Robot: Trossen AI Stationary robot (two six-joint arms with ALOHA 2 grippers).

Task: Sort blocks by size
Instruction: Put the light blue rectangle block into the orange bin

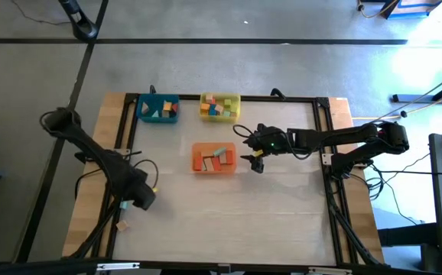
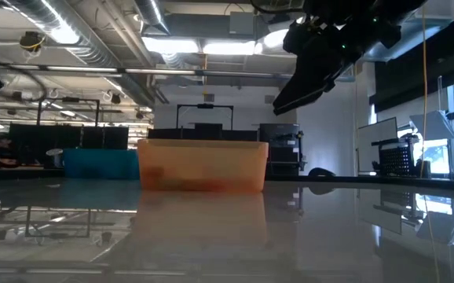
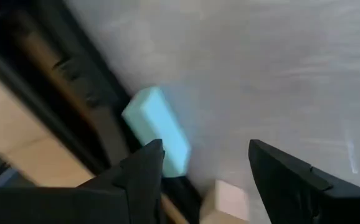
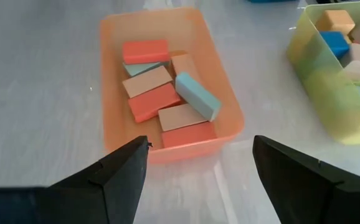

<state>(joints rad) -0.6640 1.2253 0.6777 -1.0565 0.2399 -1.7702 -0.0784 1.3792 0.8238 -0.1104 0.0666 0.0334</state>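
Far left first: the left gripper is moving low over the table's left edge with its fingers spread and nothing between them. Through the left wrist view a light blue block is seen lying on the table right by the dark frame rail, with a natural wood block just beside it. So these two probably remain to be sorted, and that's likely the step in hand. For a clean pick, the jaws would best be lined up across the blue block's narrow sides and kept off the rail, since it's crowded there.

Moving right, the blue tray and the yellow tray sit side by side at the back, each with mixed blocks inside. The orange tray is nearer the middle, and longer red, wood and light blue blocks are piled in it.

Rightmost, the right gripper is held just beside the orange tray, raised off the table, fingers apart and empty. It's best kept clear of the tray wall.
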